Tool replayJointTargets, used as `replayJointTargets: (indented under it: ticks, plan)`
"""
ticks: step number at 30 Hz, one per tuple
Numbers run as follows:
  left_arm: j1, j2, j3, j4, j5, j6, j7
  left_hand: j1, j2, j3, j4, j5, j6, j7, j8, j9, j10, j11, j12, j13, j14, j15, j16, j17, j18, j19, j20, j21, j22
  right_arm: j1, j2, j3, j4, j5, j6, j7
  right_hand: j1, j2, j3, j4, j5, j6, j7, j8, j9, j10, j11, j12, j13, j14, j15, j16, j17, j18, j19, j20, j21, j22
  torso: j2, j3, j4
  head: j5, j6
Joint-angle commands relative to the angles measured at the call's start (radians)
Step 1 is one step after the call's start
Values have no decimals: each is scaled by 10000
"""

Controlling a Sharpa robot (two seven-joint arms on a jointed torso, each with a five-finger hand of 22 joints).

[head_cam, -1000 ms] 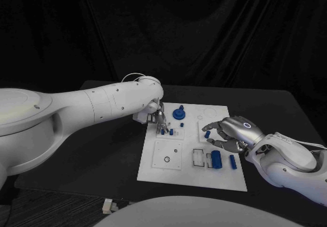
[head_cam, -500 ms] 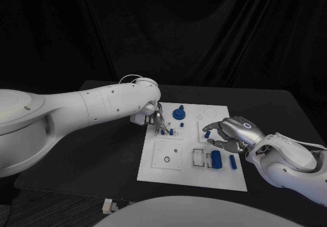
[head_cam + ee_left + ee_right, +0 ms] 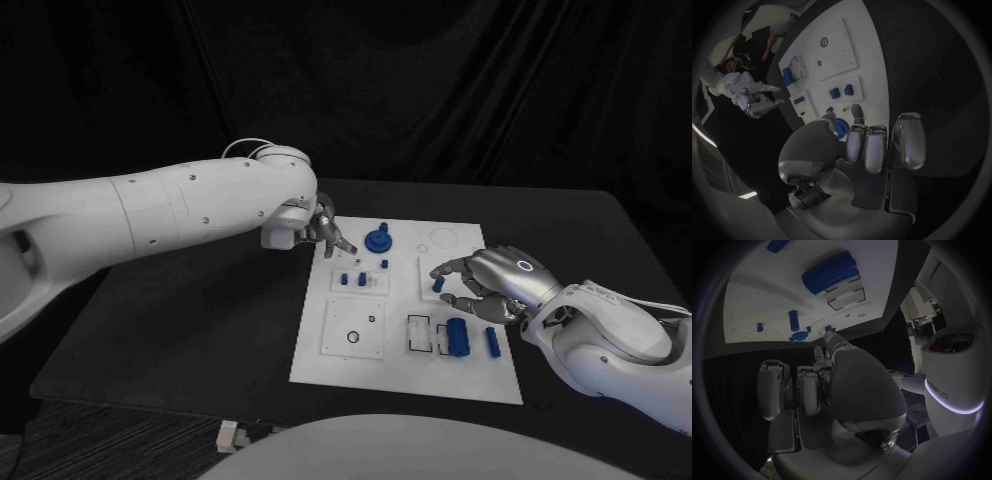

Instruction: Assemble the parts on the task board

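Over the board's far-left corner: left hand free, right hand poised at a peg

At the left of the head view, the left hand [image 3: 320, 232] hangs above the far-left corner of the task board [image 3: 335, 368], fingers loosely extended and apart, nothing between them. Just right of it stands the round blue knob [image 3: 379, 240], with two small blue pegs [image 3: 362, 279] upright in the small oblong plate nearer the robot. Further right, the right hand [image 3: 483, 283] sits over the board's right side, fingers curled toward a short blue peg [image 3: 438, 284]; whether they actually pinch it I cannot tell. Nearer the robot lie the large blue cylinder [image 3: 457, 337] and a slim blue bar [image 3: 493, 342], beside an open rectangular slot [image 3: 420, 335].

To do this step well, I judge the right hand should settle its hold on the peg squarely before lifting, keep it upright, and line it over its hole before pressing. The left hand is best kept high, clear of the knob and seated pegs.

The left wrist view shows what the head view hides: that hand's fingers [image 3: 869, 148] lie side by side with an empty palm, the knob [image 3: 840, 127] just beyond them. The right wrist view shows the right hand's fingers [image 3: 807, 390] from behind and the cylinder [image 3: 829, 272] lying beside its slot, but the fingertips' contact is hidden there too.
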Motion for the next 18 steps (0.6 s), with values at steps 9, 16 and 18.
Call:
replayJointTargets:
  ticks: [9, 16, 18]
  plan:
    - [252, -1138, 5, 1080, -2, -3109, 2370, 1218, 632, -615, -31, 1792, 567, -250, 205, 257, 469, -186, 517, 1622, 816, -189, 361, 1925, -140, 241, -119, 502, 2016, -25, -134, 6, 40, -24, -53, -206, 81, -5, 50, 2, 55, -22, 10, -32, -13, 415, 45, -45, 1547, 970, 70, -26, 2248, 181, 363, 53, -35, 2180, -7, 9, -18, 16, -2]
    - [247, -1238, 0, 1210, -168, -3868, 4612, 4867, 204, 259, -54, 1852, -169, 268, -1679, -1799, -2081, 298, -2723, -1471, -532, 241, -1330, -295, 85, -651, 154, -820, 1664, -25, -156, 6, 52, -22, -94, -186, 81, -5, 54, 4, 56, -20, 11, -32, -15, 408, 45, -54, 1533, 968, 70, -29, 2242, 179, 367, 53, -28, 2182, 1, 3, -5, -41, -2]
    - [196, -1214, -2, 1230, -624, -4193, 5426, 5675, -85, 818, -75, 1313, -403, 777, -2523, -2935, -4588, 796, -6780, -5000, -2856, 664, -3788, -3032, 211, -1707, 504, -2155, 1335, -25, -178, 6, 69, -21, -149, -151, 82, -5, 54, 4, 57, -20, 11, -32, -15, 408, 45, -54, 1533, 969, 70, -28, 2245, 179, 367, 54, -27, 2183, 1, 1, 1, -65, -2]
